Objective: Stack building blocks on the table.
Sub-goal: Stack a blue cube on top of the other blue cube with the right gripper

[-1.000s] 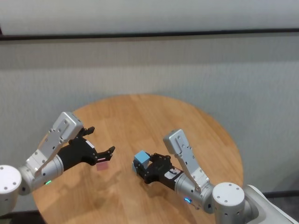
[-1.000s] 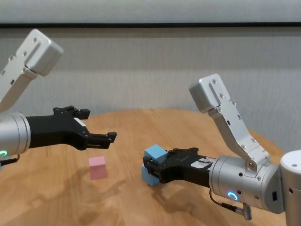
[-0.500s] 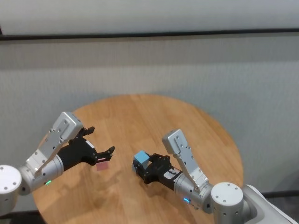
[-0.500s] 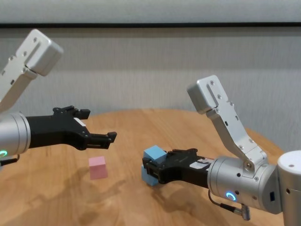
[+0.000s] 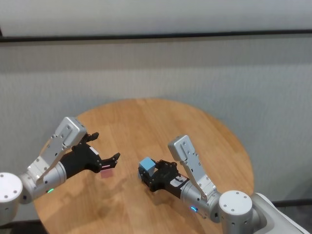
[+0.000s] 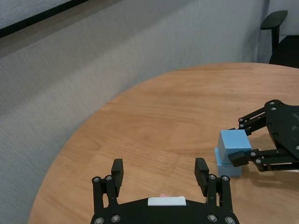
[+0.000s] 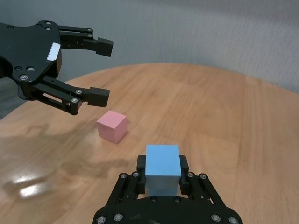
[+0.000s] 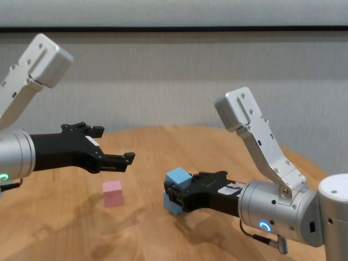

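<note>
My right gripper (image 5: 146,173) is shut on a light blue block (image 8: 178,178) and holds it right on top of a second light blue block (image 8: 171,204), slightly offset. The right wrist view shows the held block (image 7: 162,161) between the fingers, with the lower one mostly hidden under it. A pale pink block (image 5: 107,174) lies alone on the table (image 5: 161,122) to the left. My left gripper (image 8: 115,143) hangs open in the air above the pink block (image 8: 113,193), not touching it. From the left wrist view the blue stack (image 6: 232,151) lies off to the side.
The round wooden table's edge (image 5: 243,156) curves close on the right. A grey wall (image 5: 156,68) rises behind the table. A black chair (image 6: 280,37) stands beyond the table's far side.
The right arm's upper link has leaned slightly to the left. Both grippers and all three blocks stay where they were.
</note>
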Action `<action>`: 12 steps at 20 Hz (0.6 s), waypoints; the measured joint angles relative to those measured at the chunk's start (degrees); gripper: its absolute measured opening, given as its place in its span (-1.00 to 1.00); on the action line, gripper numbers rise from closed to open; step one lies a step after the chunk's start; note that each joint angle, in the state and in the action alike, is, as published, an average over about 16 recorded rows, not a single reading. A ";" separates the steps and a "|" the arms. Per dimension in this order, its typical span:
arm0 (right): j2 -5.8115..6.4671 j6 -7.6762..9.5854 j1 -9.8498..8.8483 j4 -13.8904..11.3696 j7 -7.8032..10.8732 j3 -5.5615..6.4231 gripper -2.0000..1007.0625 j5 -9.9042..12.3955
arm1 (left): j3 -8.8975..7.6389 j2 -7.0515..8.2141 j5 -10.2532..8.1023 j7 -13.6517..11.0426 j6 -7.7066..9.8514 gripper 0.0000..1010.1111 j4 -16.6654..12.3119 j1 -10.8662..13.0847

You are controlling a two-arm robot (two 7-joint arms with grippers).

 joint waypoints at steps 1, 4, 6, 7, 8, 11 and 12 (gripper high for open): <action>-0.03 -0.01 0.01 0.03 -0.03 0.02 -0.26 -0.06 | 0.00 0.00 0.00 0.00 0.00 0.98 0.00 0.00; -0.10 -0.05 0.04 0.13 -0.07 0.06 -0.26 -0.21 | 0.00 0.00 0.00 0.00 0.00 0.98 0.00 0.00; -0.16 -0.08 0.06 0.21 -0.09 0.08 -0.26 -0.30 | 0.00 0.00 0.00 0.00 0.00 0.98 0.00 0.00; -0.19 -0.09 0.08 0.25 -0.11 0.09 -0.26 -0.34 | 0.00 0.00 0.00 0.00 0.00 0.98 0.00 0.00; -0.23 -0.10 0.10 0.30 -0.11 0.11 -0.26 -0.38 | 0.00 0.00 0.00 0.00 0.00 0.98 0.00 0.00; -0.33 -0.17 0.17 0.46 -0.13 0.15 -0.26 -0.48 | 0.00 0.00 0.00 0.00 0.00 0.98 0.00 0.00; -0.37 -0.20 0.20 0.52 -0.13 0.16 -0.26 -0.51 | 0.00 0.00 0.00 0.00 0.00 0.98 0.00 0.00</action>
